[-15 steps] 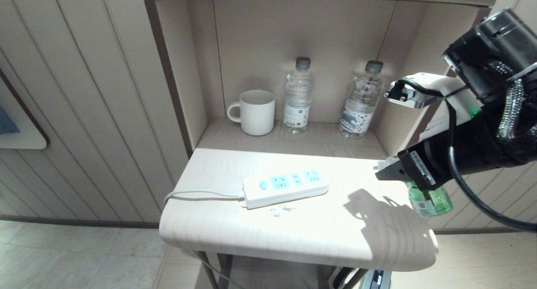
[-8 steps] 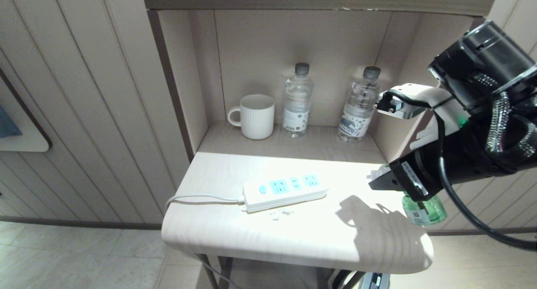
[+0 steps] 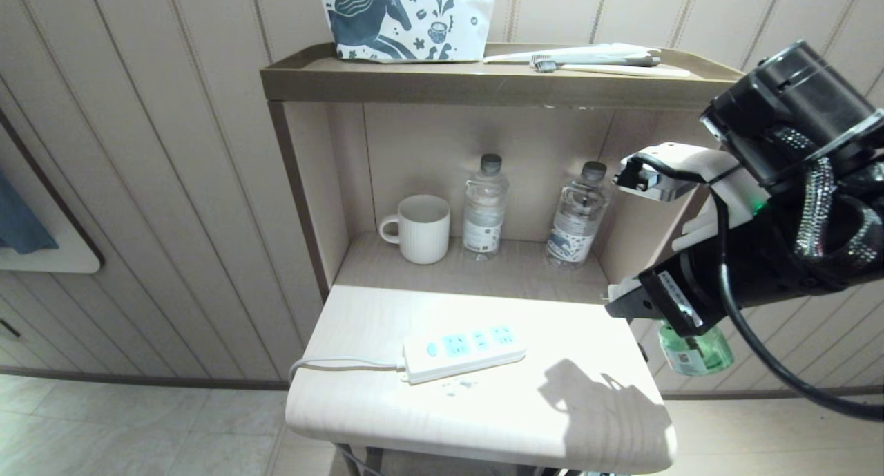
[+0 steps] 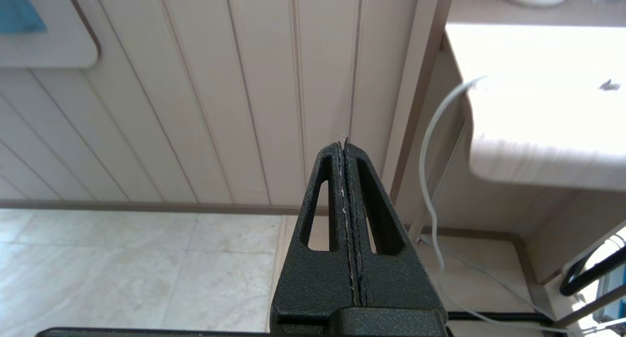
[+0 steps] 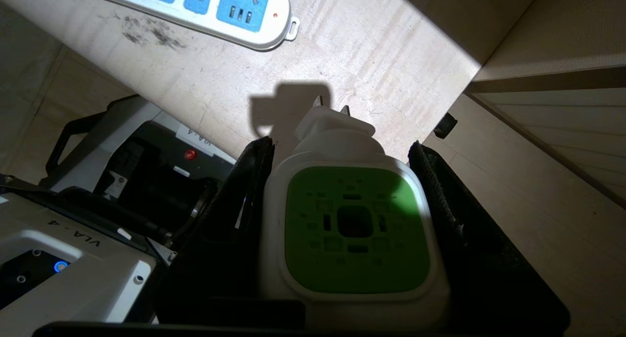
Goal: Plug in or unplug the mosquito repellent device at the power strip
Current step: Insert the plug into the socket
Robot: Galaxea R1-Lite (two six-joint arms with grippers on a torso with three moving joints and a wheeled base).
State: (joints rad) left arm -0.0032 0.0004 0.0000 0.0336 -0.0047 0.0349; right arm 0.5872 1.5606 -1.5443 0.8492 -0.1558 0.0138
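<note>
White mug (image 3: 418,228) and two water bottles (image 3: 483,208) (capped) stand in the shelf niche (image 3: 442,272).

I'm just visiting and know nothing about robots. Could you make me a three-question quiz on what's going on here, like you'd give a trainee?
1. True or false: the repellent device is plugged into the power strip.
2. Which gripper holds the device? A) left gripper B) right gripper C) neither
3. Fill in: on the shelf beside the two water bottles stands a white ____.

Key
1. False: it is held in the air off the table's right edge, prongs bare, and the strip's sockets are empty.
2. B: its jaws clamp the white head's sides, while the left gripper is shut on nothing, down beside the table.
3. mug.
</note>
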